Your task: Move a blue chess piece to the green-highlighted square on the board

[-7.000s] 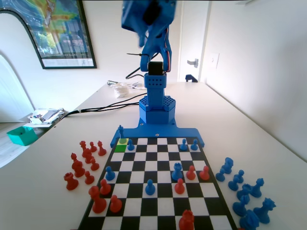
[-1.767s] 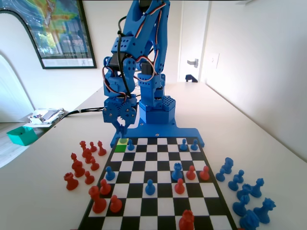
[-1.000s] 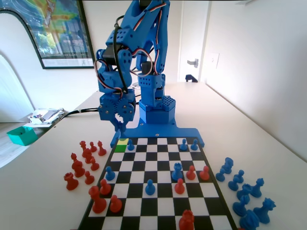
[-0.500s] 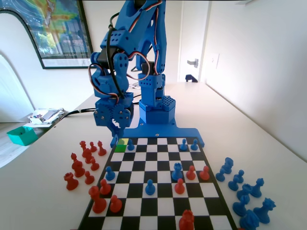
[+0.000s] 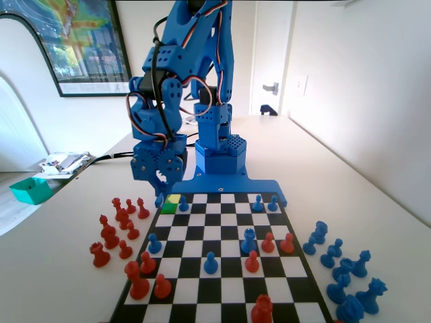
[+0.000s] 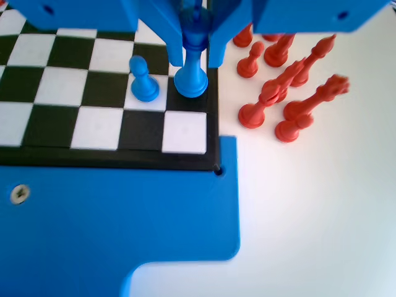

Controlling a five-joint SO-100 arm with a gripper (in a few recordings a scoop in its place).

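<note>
In the wrist view my gripper [image 6: 195, 62] is shut on the head of a slim blue chess piece [image 6: 190, 80]. Its round base hangs over the dark square at the board's [image 6: 111, 158] edge, one row in from the corner. A second blue pawn [image 6: 143, 79] stands one square to its left. In the fixed view the gripper [image 5: 161, 185] hangs low at the board's [image 5: 222, 269] far left corner, just left of and above the green-highlighted square [image 5: 172, 202]. The other blue pawn [image 5: 183, 202] stands right beside that square. The gripper head hides the held piece in this view.
Red pieces [image 5: 121, 229] crowd the table left of the board in the fixed view, and they show as red pieces [image 6: 284, 80] close to the right of the gripper in the wrist view. Blue pieces [image 5: 340, 266] stand on the right. Mixed pieces occupy mid-board. A teal tray [image 5: 30, 190] lies far left.
Over the last second the gripper head has swung a little to the left and sunk lower by the far left corner. The pieces on the board have not moved.
</note>
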